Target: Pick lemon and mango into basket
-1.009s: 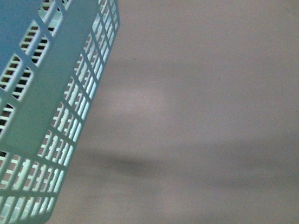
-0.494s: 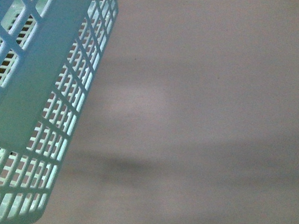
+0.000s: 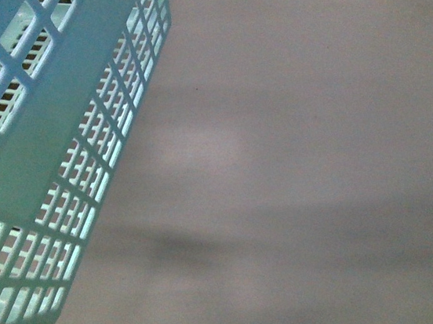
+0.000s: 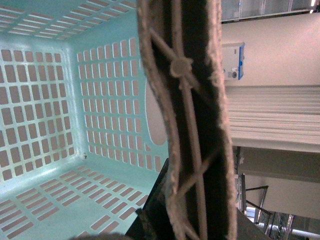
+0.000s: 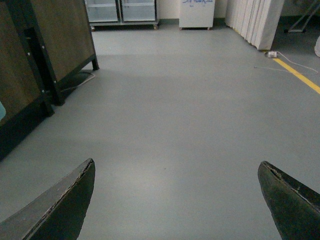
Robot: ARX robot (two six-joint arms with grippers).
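- The basket fills the front view's upper-left corner. It is tilted, and its slotted turquoise wall and underside face the camera.
- The basket's lower corner edge and its long side edge stand out sharply against the blurred grey floor. Everything beside and below the basket in this view is open floor.
- In the left wrist view the basket shows from inside: the lattice bottom at the left, and slotted side walls rising from it.
- An oval cut-out opens in the basket's end wall, partly hidden behind the left gripper's finger.
- A brown ribbed finger of the left gripper crosses right in front of the lens, its frayed edges and cross-ribs very close.
- Only a dark piece of the rest of the left gripper shows, under the finger, so I cannot tell whether it clasps the basket.
- On the side of the finger away from the basket lie a pale wall and a white box with a blue edge.
- The right gripper is spread wide with nothing between its dark fingertips.
- Bare grey floor runs ahead of that gripper.
- That floor is bounded by a wood-panelled cabinet on a black frame, glass-door coolers, a white folding screen and a yellow floor line.
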